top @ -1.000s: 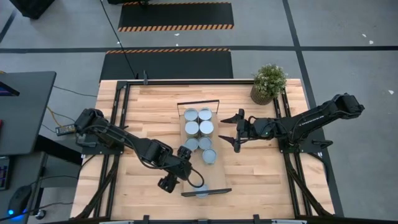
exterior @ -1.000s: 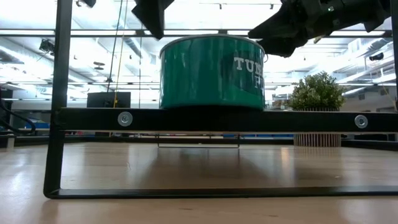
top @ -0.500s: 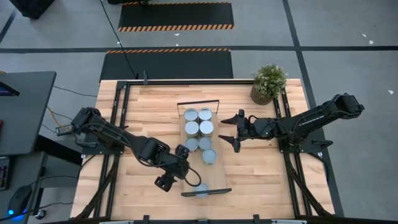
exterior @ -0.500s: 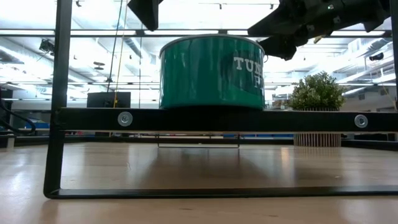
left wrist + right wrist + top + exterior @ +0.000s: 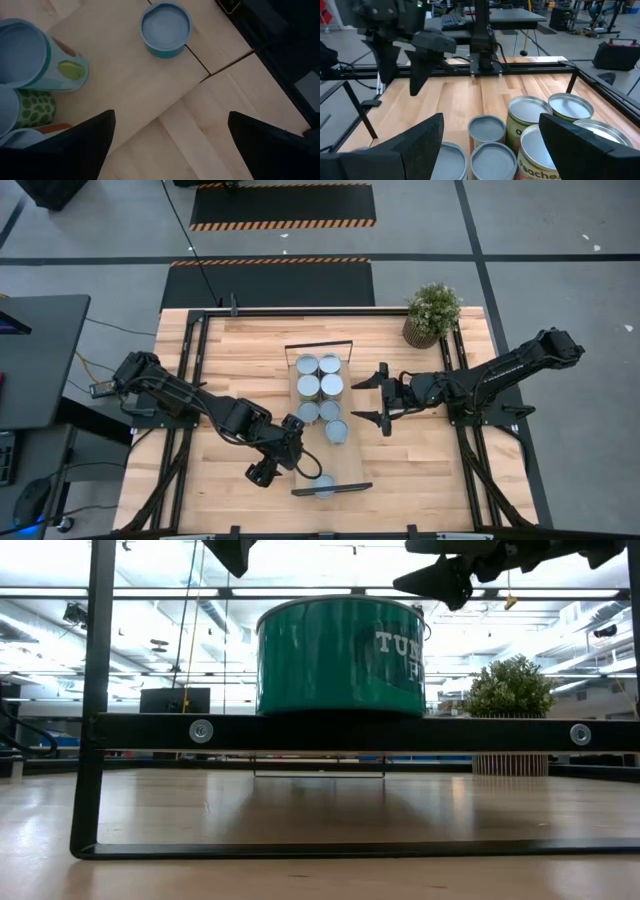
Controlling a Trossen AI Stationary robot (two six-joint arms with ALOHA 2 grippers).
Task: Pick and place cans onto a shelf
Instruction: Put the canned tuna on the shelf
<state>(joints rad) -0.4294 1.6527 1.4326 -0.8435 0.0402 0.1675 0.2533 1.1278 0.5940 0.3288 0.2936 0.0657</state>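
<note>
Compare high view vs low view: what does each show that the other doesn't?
Only the high view: the group of cans clustered on the shelf, the open left gripper at the shelf's left edge, the open right gripper to the cans' right, both empty, and both full arms.

Only the low view: the green side and partial lettering of the lone can at the shelf's near end, the black frame bar in front of it, and the room behind.

Both: that lone can, the potted plant and the tabletop.
</note>
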